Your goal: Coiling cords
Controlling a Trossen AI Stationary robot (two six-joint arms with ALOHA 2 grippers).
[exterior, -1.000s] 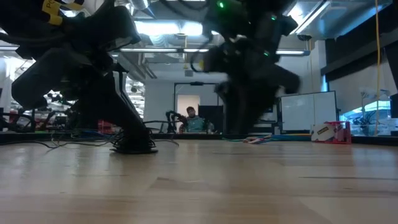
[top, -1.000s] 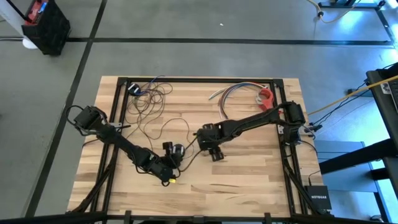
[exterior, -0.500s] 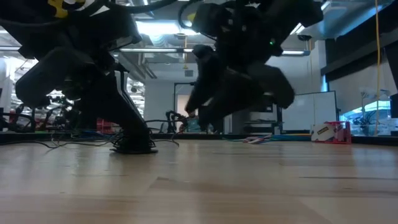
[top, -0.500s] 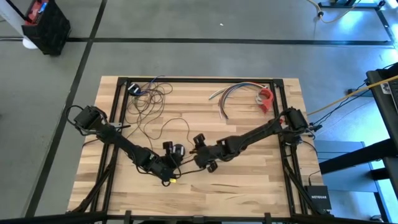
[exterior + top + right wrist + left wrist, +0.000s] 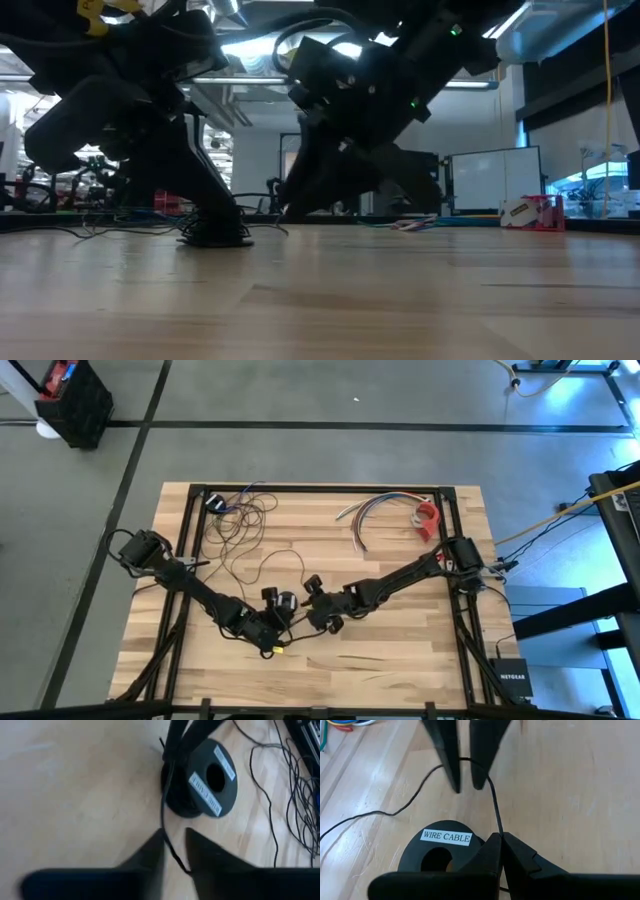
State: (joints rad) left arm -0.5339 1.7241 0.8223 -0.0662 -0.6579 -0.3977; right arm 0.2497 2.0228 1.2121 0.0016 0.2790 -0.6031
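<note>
The cords are one thin dark wire. Its loose loops (image 5: 240, 520) lie at the table's far left, and it runs to a black spool (image 5: 286, 603) labelled "WIRE CABLE" (image 5: 442, 852) that lies flat on the table's near middle. My left gripper (image 5: 498, 840) is shut on the wire right beside the spool (image 5: 205, 780). My right gripper (image 5: 172, 852) is open just to the right of the spool. Its two fingers (image 5: 451, 765) stand on either side of the wire (image 5: 169, 845), a short way along from the left gripper's pinch. My left gripper pinches the wire between its two fingertips (image 5: 497, 834), right at the spool's rim. The fingers slant down from the table's left. From the pinch, the wire runs on as a short curved stretch (image 5: 492, 800) that passes between the right gripper's fingers.
A bundle of multicoloured wires (image 5: 372, 510) and a red object (image 5: 428, 518) lie at the table's far right. A black frame (image 5: 320, 489) runs around the tabletop. A yellow cable (image 5: 560, 515) hangs beyond the right edge. Bare wood (image 5: 390, 660) lies toward the near right.
My right gripper has moved toward the table's left and near edge. It has rolled about its own line and come up to the spool and the left gripper, so that its fingers now stand astride the wire. The spool has stayed put.
</note>
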